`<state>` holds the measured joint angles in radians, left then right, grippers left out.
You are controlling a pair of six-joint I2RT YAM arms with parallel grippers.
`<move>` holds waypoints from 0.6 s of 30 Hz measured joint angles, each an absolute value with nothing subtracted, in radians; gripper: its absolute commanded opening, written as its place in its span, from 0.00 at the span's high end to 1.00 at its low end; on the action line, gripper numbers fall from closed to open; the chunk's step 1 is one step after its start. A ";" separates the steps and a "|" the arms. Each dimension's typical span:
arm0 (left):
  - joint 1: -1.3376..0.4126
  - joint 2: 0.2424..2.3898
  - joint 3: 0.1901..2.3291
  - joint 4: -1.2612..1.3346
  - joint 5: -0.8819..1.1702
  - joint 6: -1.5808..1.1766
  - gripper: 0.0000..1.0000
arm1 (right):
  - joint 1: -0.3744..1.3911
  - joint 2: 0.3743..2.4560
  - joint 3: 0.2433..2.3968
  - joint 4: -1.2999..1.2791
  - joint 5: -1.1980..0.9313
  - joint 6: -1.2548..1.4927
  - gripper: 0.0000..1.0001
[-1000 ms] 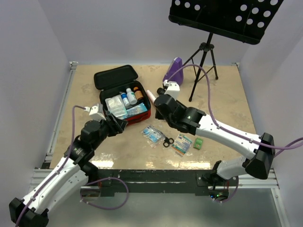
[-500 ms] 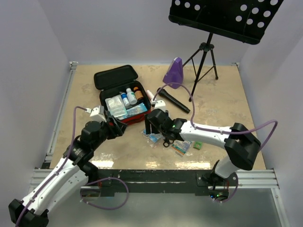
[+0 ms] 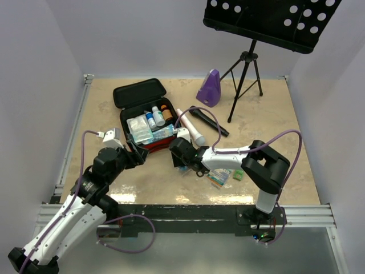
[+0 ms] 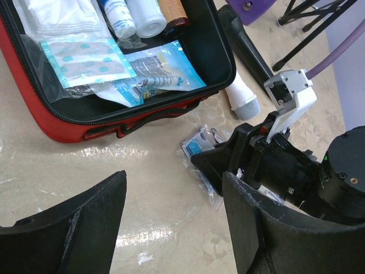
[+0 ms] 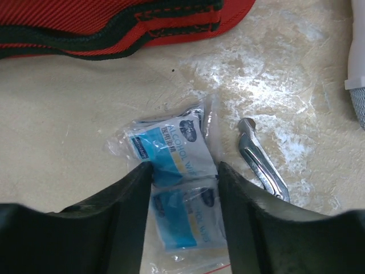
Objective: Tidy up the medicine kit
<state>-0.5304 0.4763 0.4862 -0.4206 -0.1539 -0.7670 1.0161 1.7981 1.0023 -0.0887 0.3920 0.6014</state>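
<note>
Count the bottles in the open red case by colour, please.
White bottles: 2
Brown bottles: 1
Total in the medicine kit: 3

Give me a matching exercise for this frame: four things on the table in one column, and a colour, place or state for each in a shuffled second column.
1. medicine kit
2. wipe packets
3. scissors
4. metronome

A. between the fingers of the right end effector
B. purple, upright
C. red, lying open
D. metal, beside the wipe packets

Pairs: 1-C, 2-A, 3-D, 4-B
</note>
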 measured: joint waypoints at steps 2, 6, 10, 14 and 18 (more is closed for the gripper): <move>-0.530 0.477 0.486 -0.426 -0.158 -0.767 0.28 | 1.016 1.799 1.002 -0.089 0.399 0.602 0.64; -0.530 0.481 0.486 -0.435 -0.164 -0.767 0.28 | 1.016 1.796 1.002 -0.085 0.404 0.610 0.70; -0.530 0.482 0.492 -0.441 -0.170 -0.766 0.28 | 1.029 1.760 1.002 -0.121 0.406 0.615 0.72; -0.530 0.482 0.533 -0.452 -0.187 -0.763 0.28 | 1.067 1.650 1.041 -0.204 0.406 0.615 0.79; -0.530 0.486 0.593 -0.455 -0.212 -0.748 0.28 | 1.080 1.583 1.182 -0.233 0.406 0.603 0.80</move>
<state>-0.5304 0.4858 0.5926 -0.4549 -0.2123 -0.7483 1.0801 1.5833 1.1820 -0.2333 0.4065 0.6033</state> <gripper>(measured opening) 0.722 0.207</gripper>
